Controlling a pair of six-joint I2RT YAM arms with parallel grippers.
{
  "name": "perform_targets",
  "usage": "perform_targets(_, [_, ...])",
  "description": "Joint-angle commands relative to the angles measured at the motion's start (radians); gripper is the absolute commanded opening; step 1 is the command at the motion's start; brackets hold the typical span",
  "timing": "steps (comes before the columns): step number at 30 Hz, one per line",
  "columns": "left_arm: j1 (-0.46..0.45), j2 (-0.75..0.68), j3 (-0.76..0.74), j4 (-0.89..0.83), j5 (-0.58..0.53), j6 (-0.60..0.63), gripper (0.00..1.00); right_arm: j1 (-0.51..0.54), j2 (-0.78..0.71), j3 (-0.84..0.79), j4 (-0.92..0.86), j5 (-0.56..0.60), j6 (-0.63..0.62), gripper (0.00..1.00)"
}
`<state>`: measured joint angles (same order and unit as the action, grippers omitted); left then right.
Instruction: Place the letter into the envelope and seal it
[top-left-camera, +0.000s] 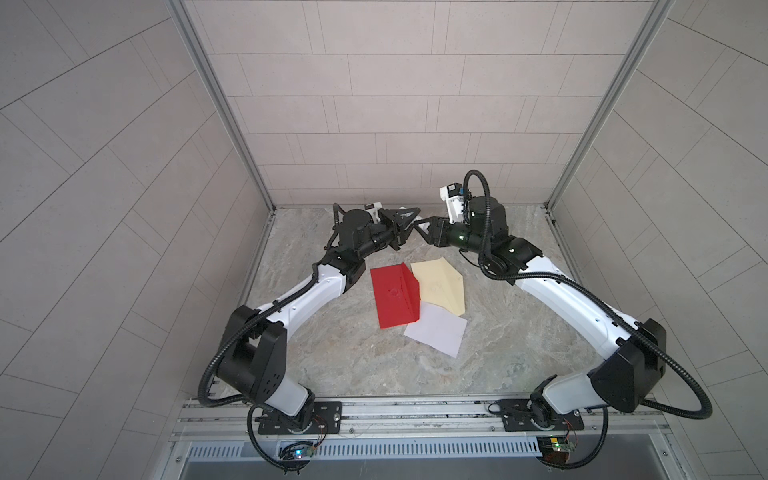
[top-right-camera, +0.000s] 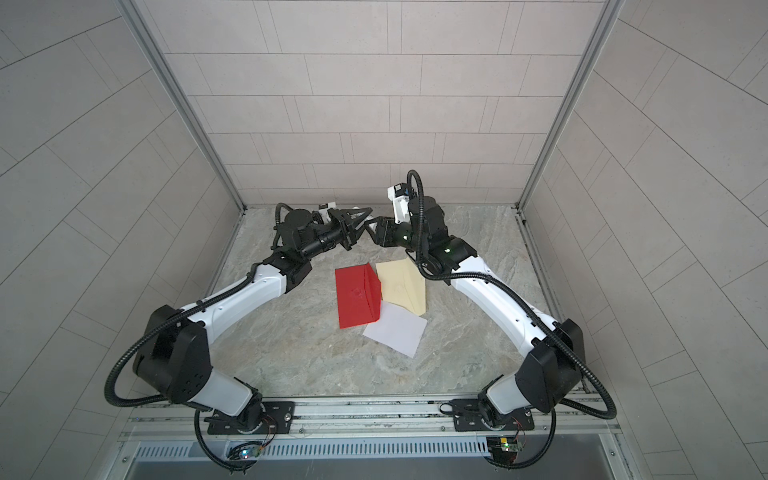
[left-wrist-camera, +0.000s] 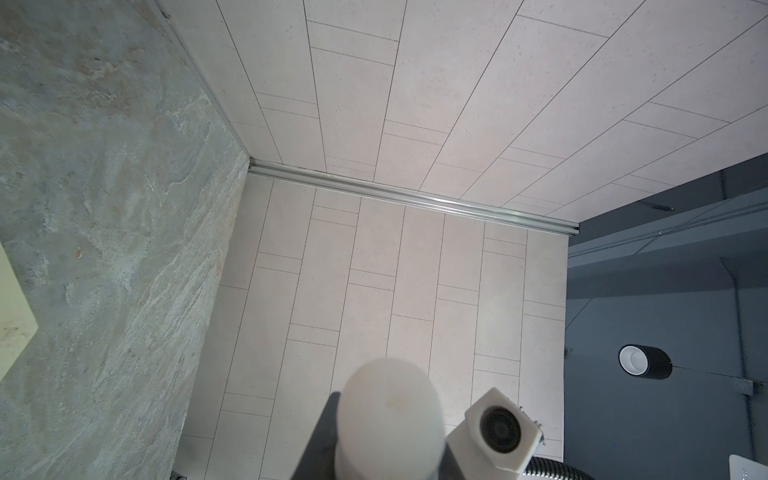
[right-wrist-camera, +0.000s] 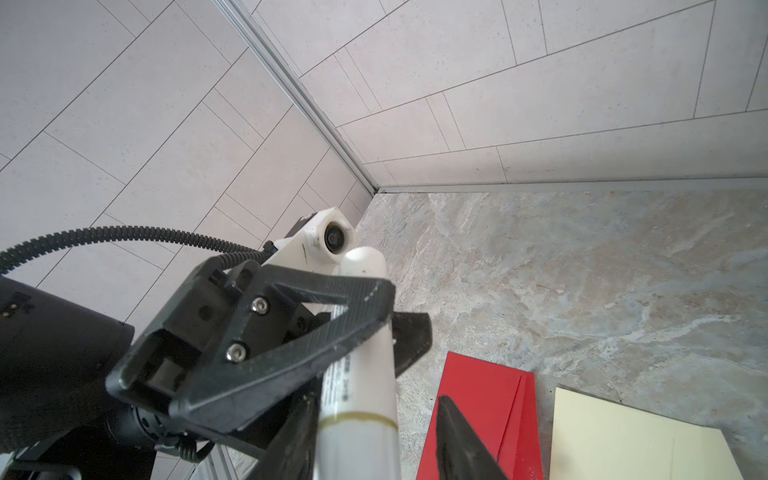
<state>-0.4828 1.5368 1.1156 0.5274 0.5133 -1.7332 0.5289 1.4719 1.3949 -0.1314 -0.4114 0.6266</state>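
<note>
Prob. uncapping, upper centre of a top view: L gripper (top-left-camera: 411, 223) pinches white plastic glue-stick tube (right-wrist-camera: 365, 374); R gripper (top-left-camera: 423, 232) flanks its greyish cap (right-wrist-camera: 353, 453), grip unclear. Next: clamp, pull straight.

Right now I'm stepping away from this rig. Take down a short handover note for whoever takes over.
Left gripper: shut on the glue stick, held above the back of the table.
Right gripper: open, jaws either side of what looks like the stick's cap end, not clamped.
Things: the letter lies flat on the table, outside both the red envelope and the cream envelope.
Done: glue stick is in hand.
Left: uncap it, insert the letter, glue the flap, seal.
</note>
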Motion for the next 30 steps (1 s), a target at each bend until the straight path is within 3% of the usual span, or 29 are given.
perform_targets(1, [-0.002,-0.023,-0.007,0.052,0.015,-0.028,0.0,-0.001,0.012,0.053,-0.012,-0.018,-0.018,0.44])
perform_targets(8, [-0.002,-0.02,-0.018,0.064,0.01,-0.034,0.0,0.005,0.034,0.075,-0.031,-0.012,-0.023,0.31])
perform_targets(19, [-0.002,-0.001,-0.01,0.105,0.002,-0.052,0.0,0.015,0.037,0.062,-0.043,0.003,-0.022,0.37])
perform_targets(22, [-0.004,0.001,-0.012,0.103,0.003,-0.052,0.0,0.015,0.032,0.062,-0.039,0.014,-0.029,0.29])
perform_targets(27, [-0.004,-0.006,-0.03,0.101,-0.004,-0.051,0.0,0.015,0.018,0.07,-0.037,0.028,-0.053,0.06])
perform_targets(28, [-0.004,-0.011,-0.04,0.1,-0.008,-0.046,0.05,0.016,0.014,0.074,-0.045,0.034,-0.061,0.05])
perform_targets(30, [0.001,-0.024,-0.062,0.082,-0.016,-0.027,0.28,0.015,0.001,0.086,-0.085,0.056,-0.083,0.0])
